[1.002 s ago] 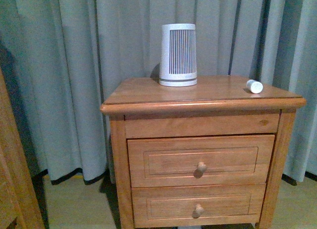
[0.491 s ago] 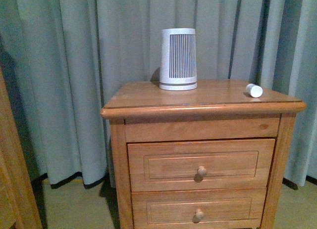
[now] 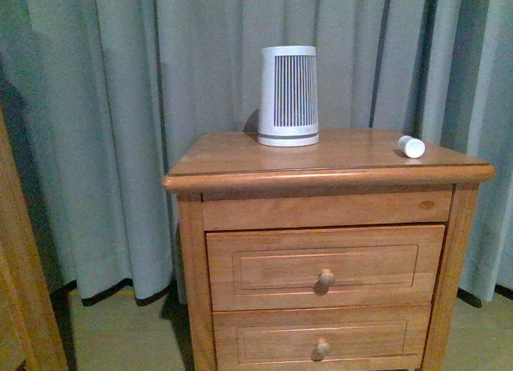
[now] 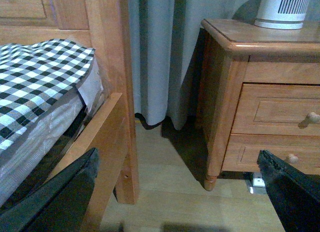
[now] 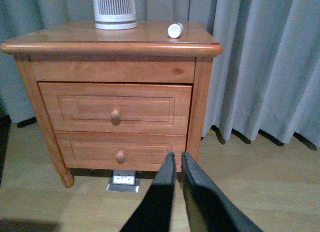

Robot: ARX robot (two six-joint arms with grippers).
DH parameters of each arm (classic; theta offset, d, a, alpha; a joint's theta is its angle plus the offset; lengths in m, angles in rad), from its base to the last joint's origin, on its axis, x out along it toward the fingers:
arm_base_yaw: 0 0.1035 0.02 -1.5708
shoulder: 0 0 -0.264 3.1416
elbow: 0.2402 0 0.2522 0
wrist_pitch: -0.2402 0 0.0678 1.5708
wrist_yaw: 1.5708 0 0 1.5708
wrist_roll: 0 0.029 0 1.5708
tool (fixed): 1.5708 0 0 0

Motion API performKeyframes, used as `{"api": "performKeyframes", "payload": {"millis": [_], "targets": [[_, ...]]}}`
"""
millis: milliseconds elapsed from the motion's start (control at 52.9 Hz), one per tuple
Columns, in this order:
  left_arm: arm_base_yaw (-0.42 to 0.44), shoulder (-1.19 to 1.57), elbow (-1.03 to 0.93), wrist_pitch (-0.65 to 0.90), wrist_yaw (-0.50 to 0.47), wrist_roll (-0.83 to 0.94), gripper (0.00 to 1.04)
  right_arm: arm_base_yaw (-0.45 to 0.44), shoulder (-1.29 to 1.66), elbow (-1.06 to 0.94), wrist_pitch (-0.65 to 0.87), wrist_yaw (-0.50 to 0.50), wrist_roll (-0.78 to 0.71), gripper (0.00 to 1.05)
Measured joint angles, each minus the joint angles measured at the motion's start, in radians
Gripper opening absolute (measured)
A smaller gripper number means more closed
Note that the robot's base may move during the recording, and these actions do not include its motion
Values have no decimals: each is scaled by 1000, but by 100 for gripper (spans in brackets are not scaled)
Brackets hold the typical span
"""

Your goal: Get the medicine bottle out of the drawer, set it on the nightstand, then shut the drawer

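The medicine bottle lies on its side on the nightstand top, near the right edge; it also shows in the right wrist view. The upper drawer is shut, its knob facing me. Neither gripper shows in the front view. My left gripper is open and empty, low over the floor between the bed and the nightstand. My right gripper is shut and empty, low in front of the nightstand, away from the drawer.
A tall white ribbed device stands at the back of the top. The lower drawer is shut. A wooden bed frame with a checked cover is to the left. Grey curtains hang behind. A floor socket lies under the nightstand.
The front view shifted about a second ago, so the nightstand sits slightly lower in the frame. The bottle and both drawers have not moved.
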Motion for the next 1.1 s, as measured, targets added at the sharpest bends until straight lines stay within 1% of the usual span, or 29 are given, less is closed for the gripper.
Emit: {"api": "performKeyframes", "payload": {"millis": [132,151,284,340,397,454,491,510,548,1096], "targets": [[0,0,0,0,0,0,98,0,0,0,0,0,0,34],[0,0,0,0,0,0,98,0,0,0,0,0,0,36],[0,0,0,0,0,0,98,0,0,0,0,0,0,60],[0,0,0,0,0,0,98,0,0,0,0,0,0,68],[0,0,0,0,0,0,98,0,0,0,0,0,0,80],[0,0,0,0,0,0,98,0,0,0,0,0,0,88],[0,0,0,0,0,0,98,0,0,0,0,0,0,98],[0,0,0,0,0,0,98,0,0,0,0,0,0,99],[0,0,0,0,0,0,98,0,0,0,0,0,0,97],[0,0,0,0,0,0,98,0,0,0,0,0,0,98]]}}
